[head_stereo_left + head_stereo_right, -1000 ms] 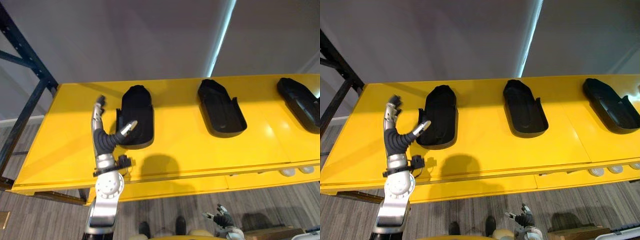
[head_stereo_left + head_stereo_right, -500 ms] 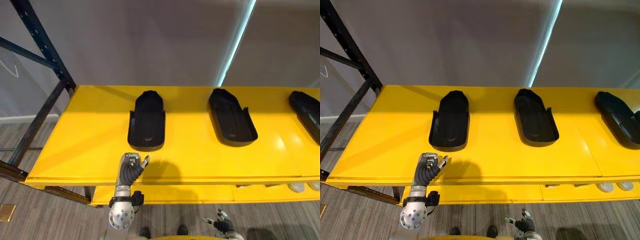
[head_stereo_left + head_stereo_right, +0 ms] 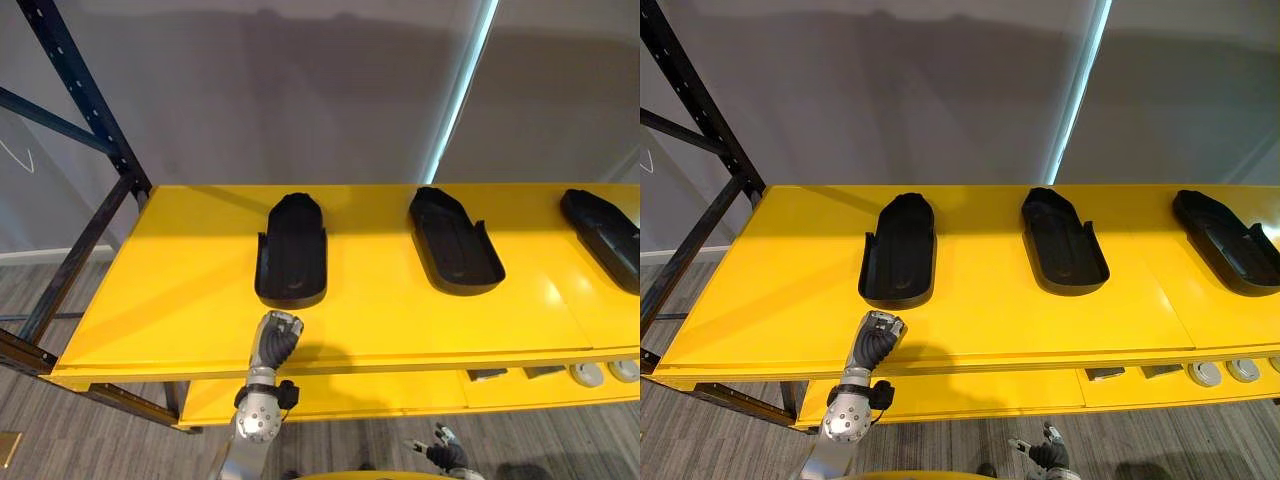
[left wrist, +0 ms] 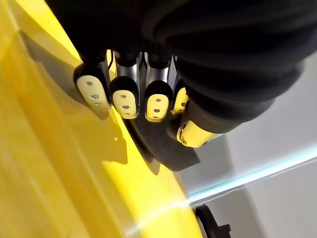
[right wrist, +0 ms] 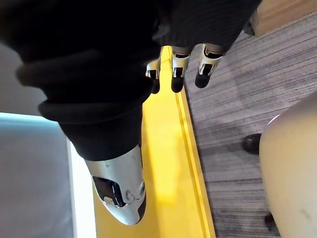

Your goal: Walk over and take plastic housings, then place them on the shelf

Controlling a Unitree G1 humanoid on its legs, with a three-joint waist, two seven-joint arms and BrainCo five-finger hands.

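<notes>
Three housings lie on the shelf, and both hands are empty.

Nearest me and low, by the floor, the right hand hangs idle with its fingers loose and apart. The left hand sits over the near edge of the yellow shelf, curled into a fist around nothing. Just beyond it lies the left housing, hollow side up and clear of the fingers. The middle housing and right housing lie well apart along the same row, and the blue rack upright stands at the far left. I'd say this placement is not finished yet. The next move calls for nudging the near end of the left housing with the closed fist to push it into place.
</notes>
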